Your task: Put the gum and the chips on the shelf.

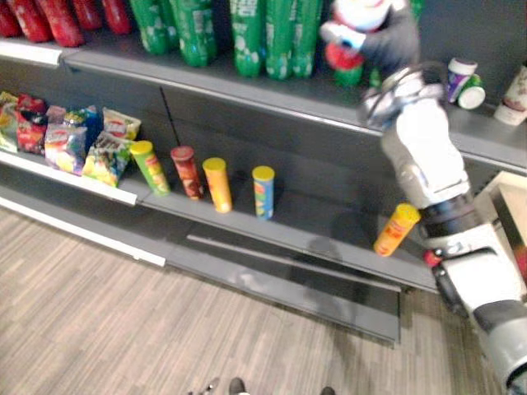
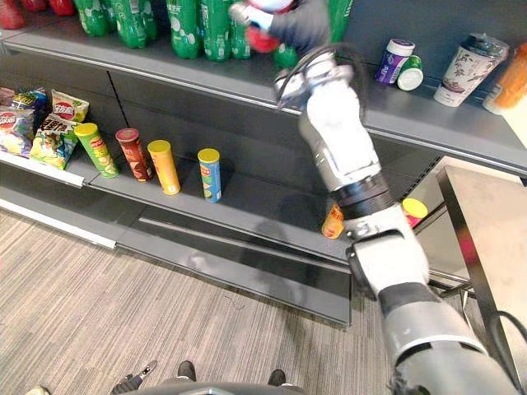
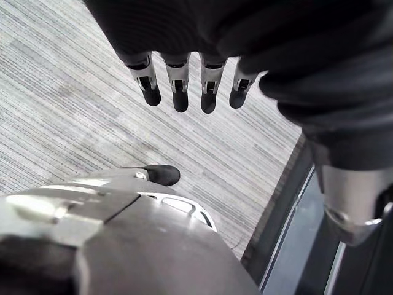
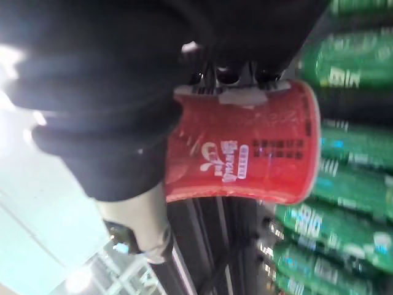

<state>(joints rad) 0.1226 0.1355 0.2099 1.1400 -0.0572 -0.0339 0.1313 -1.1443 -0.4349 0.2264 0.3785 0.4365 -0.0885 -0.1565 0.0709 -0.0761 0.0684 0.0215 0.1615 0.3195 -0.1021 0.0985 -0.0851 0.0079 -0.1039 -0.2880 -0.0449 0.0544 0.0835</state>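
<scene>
My right hand [image 1: 362, 37] is raised to the upper shelf [image 1: 247, 89], at about one o'clock in the head view. Its fingers [image 4: 228, 75] are curled over the side of a red tub [image 4: 245, 147], gripping it.

The tub is cup-shaped, bright red and a little wider at one end, where a pale rim runs round it. There is white print on its side and a small pale patch just under my fingertips. It sits sideways in my palm, pressed against the dark cover. I hold it up in front of the green bottles [image 1: 272, 37], and I cannot tell whether it touches the shelf.

The green bottles stand in a crowded row running from my hand towards nine o'clock. Beyond them are red bottles [image 1: 49, 16]. At four o'clock of my hand, on the same shelf, are two small jars [image 2: 399, 62]. One stands upright with a purple body and a white lid and the other lies on its side just beside it. A pale printed cup [image 2: 465, 58] stands further along.

On the lower shelf [image 1: 288, 234], at seven to eight o'clock, four tall chip cans [image 1: 218, 185] stand in a spaced row: green, dark red, yellow, and yellow with blue. An orange can [image 1: 397, 229] leans at six o'clock, well apart from the row. Chip bags [image 1: 66, 140] are packed in a tray at eight o'clock.

My left hand [image 3: 180, 86] hangs with its fingers straight and relaxed over the striped grey floor [image 3: 61, 123].
</scene>
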